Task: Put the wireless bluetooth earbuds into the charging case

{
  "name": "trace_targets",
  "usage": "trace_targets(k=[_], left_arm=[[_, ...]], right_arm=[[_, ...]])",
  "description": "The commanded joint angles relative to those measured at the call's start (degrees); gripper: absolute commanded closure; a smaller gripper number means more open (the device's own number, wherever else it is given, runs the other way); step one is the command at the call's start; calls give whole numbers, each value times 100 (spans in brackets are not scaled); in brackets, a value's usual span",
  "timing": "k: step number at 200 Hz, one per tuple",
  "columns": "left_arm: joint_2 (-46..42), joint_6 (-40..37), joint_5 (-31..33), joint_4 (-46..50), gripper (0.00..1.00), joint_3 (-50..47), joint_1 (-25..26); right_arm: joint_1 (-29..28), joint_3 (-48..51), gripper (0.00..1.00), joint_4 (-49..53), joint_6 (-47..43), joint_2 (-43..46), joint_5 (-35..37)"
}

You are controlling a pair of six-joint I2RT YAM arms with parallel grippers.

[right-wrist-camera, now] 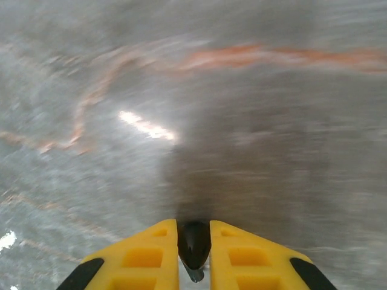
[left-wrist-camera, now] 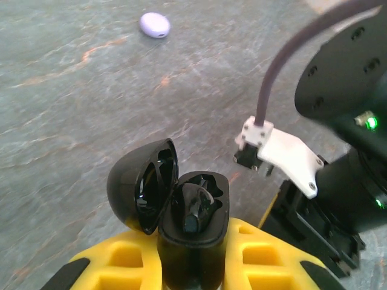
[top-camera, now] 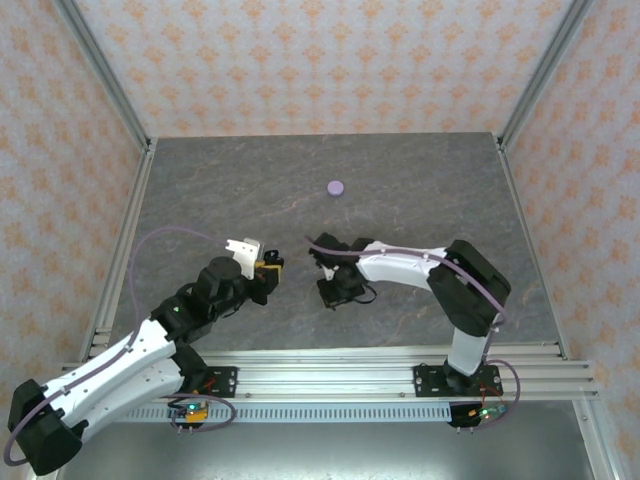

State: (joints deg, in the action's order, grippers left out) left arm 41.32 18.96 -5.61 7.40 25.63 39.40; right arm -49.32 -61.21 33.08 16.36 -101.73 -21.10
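Left fingers (left-wrist-camera: 192, 241): clenched on the black charging case (left-wrist-camera: 208, 228), one yellow finger on each side of its base.
Black charging case: held upright off the tabletop (top-camera: 200, 200), with its lid (left-wrist-camera: 142, 184) swung open to the left in the left wrist view.
Inside the case: a glossy black shape sits in the open base and looks like a seated earbud. It is black on black, so I cannot tell how many sockets are filled. The lid's inner hollow holds nothing.
Right fingers (right-wrist-camera: 193, 232): grasping a black earbud (right-wrist-camera: 195, 244), which is pinched in the narrow gap between the two yellow tips.
Black earbud: rounded and dark, with a small pale tip pointing toward the camera. It is close to the blurred marbled tabletop behind it.
Right wrist view adds: the close grip on the earbud, which is too small to make out from above.
Left wrist view adds: the case interior, and the right arm's black wrist with its white bracket (left-wrist-camera: 284, 151) and purple cable, near the case on the right.
Top view adds: the layout. The left fingers (top-camera: 268, 268) point sideways toward the right arm and the right fingers (top-camera: 335, 290) point down near the tabletop's middle, close together but not touching.
Lavender charging case (top-camera: 336, 187): shut and lying flat on the tabletop toward the far side, well apart from both arms. It also appears at the upper left of the left wrist view (left-wrist-camera: 155, 25).
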Motion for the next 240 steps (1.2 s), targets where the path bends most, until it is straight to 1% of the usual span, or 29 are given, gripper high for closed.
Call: trace_targets(k=[1, 12, 21, 52, 72, 100, 129, 145, 178, 208, 240], left_arm=[[57, -240, -404, -1953, 83, -541, 33], [136, -272, -317, -2540, 82, -770, 29], [224, -433, -408, -2912, 82, -880, 32], [685, -748, -669, -3764, 83, -1012, 32], [1114, -855, -923, -4358, 85, -1017, 33], [1890, -892, -1193, -5220, 88, -954, 32], [2728, -930, -1511, -5996, 87, -715, 33], [3109, -866, -1568, -6256, 87, -527, 29], [3716, -568, -1677, -7150, 87, -224, 47], [3947, -521, -1661, -7313, 87, 98, 119], [4040, -476, -1602, -7176, 87, 416, 187]], right_arm=[[473, 404, 84, -521, 274, 439, -54], [693, 580, 84, -706, 301, 658, -217], [862, 703, 84, -851, 318, 836, -342], [1464, 1035, 84, -1335, 409, 1428, -847], [1812, 1145, 84, -1554, 449, 1789, -1165], [2119, 1181, 84, -1844, 510, 2402, -1502], [2298, 1098, 84, -2005, 560, 3014, -1687], [2330, 1042, 83, -2165, 602, 3313, -1768], [2329, 855, 83, -2436, 679, 3707, -1830], [2323, 809, 82, -2924, 804, 3921, -1868], [2304, 785, 81, -3223, 798, 4037, -1738]])
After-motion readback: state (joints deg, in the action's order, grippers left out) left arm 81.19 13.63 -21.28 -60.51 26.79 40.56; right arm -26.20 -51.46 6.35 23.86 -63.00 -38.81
